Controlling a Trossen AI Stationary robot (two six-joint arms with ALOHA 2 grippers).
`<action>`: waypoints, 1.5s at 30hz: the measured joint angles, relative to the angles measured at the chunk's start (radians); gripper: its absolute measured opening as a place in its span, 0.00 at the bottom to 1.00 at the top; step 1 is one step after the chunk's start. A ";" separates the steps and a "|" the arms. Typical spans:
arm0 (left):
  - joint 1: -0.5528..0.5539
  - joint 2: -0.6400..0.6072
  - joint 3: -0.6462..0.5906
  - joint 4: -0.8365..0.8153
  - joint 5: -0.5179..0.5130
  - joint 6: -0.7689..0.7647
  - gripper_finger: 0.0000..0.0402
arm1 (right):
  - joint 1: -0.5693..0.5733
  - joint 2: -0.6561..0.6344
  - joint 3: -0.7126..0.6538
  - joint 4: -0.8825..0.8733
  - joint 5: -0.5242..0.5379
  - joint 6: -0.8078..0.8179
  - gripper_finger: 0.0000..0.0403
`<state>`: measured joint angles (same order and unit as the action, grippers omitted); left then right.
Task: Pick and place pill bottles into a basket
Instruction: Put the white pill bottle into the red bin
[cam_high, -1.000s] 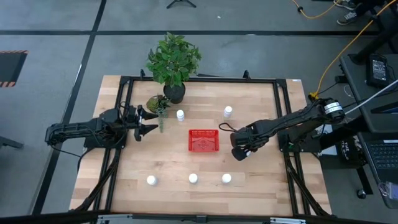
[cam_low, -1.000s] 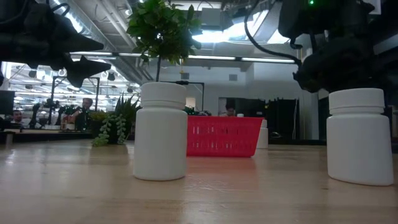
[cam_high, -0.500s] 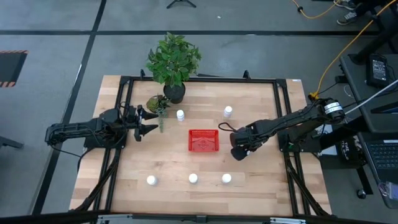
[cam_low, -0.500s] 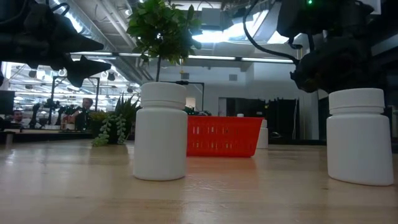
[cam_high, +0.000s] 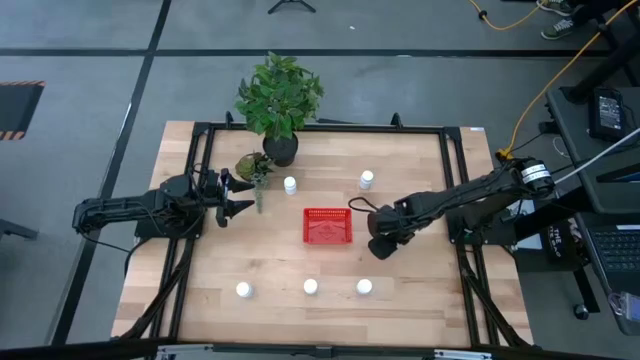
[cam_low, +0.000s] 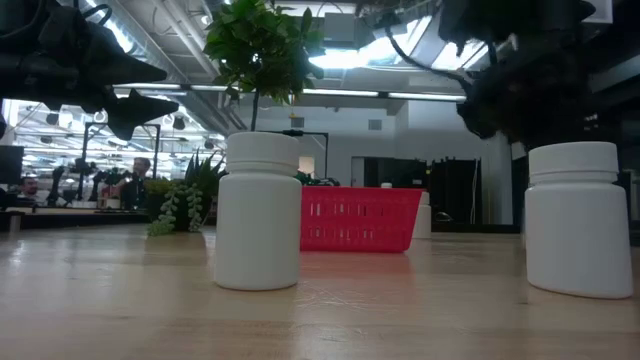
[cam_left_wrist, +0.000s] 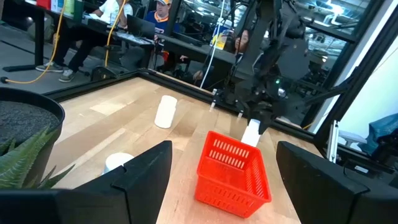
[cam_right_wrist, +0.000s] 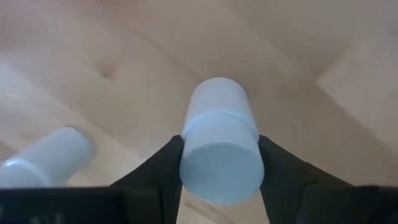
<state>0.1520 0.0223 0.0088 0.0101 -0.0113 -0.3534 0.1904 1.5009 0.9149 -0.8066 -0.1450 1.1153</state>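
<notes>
The red basket (cam_high: 327, 226) stands mid-table. My right gripper (cam_high: 379, 246) hovers just right of it, shut on a white pill bottle (cam_right_wrist: 219, 134), which the left wrist view shows beyond the basket (cam_left_wrist: 233, 171) as a pale bottle (cam_left_wrist: 251, 132). Three bottles (cam_high: 243, 290) (cam_high: 311, 287) (cam_high: 364, 287) stand upright in a row near the front edge, and two more (cam_high: 290, 185) (cam_high: 367, 179) behind the basket. My left gripper (cam_high: 240, 196) waits open, raised over the table's left side, pointing at the basket. My right gripper pinches the bottle's white cap (cam_right_wrist: 221, 163) between its two fingers (cam_right_wrist: 163, 167), one on each side. The fingers come from above, pointing down along the bottle, whose body runs away below the cap. Whether its base rests on the table, I cannot tell.
A leafy plant in a black pot (cam_high: 280, 150) and a small succulent (cam_high: 252, 166) stand at the far left, close to my left gripper. A black frame (cam_high: 455, 190) rims the table. People sit at desks beyond the far edge.
My right gripper has shifted a little toward the table's left, closer to the basket. The other bottles, the basket and my left arm have stayed put.
</notes>
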 joint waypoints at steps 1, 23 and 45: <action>0.000 0.000 0.000 0.000 0.000 0.000 0.70 | -0.004 0.000 0.021 0.001 0.016 -0.023 0.40; 0.000 0.021 0.000 0.002 -0.023 0.000 0.70 | -0.191 0.354 0.788 -0.420 0.124 -0.688 0.40; 0.000 0.088 0.000 0.002 -0.023 0.008 0.70 | -0.181 0.530 0.773 -0.323 0.099 -0.758 0.38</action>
<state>0.1521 0.1106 0.0086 0.0124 -0.0338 -0.3453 0.0094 2.0308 1.6882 -1.1295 -0.0460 0.3573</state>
